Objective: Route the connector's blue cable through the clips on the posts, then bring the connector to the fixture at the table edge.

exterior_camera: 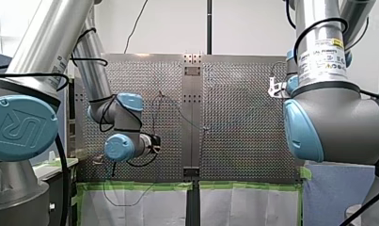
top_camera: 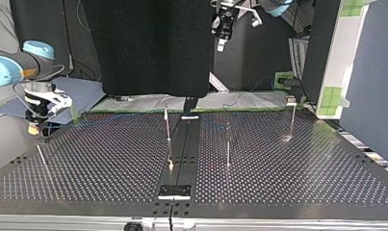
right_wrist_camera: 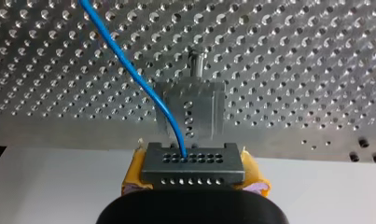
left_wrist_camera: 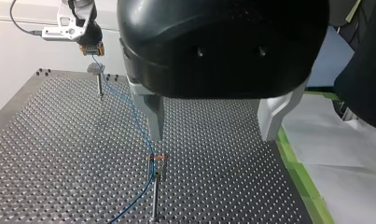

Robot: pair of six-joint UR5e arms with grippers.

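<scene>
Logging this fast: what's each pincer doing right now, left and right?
Left pincer: open, holding nothing.
Right pincer: closed on the connector.

My left gripper [left_wrist_camera: 212, 138] hangs raised, pointing down, fingers [left_wrist_camera: 155, 116] spread wide (nothing between them); my right arm [top_camera: 8, 67] reaches low, wrist bent downward; my right gripper [right_wrist_camera: 193, 181] has its yellow pads [right_wrist_camera: 134, 173] clamped on the connector [right_wrist_camera: 192, 161].

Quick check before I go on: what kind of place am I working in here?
Most likely a robotics lab test cell: a perforated table with thin posts, green tape along its edge, and a black screen beyond it.
</scene>
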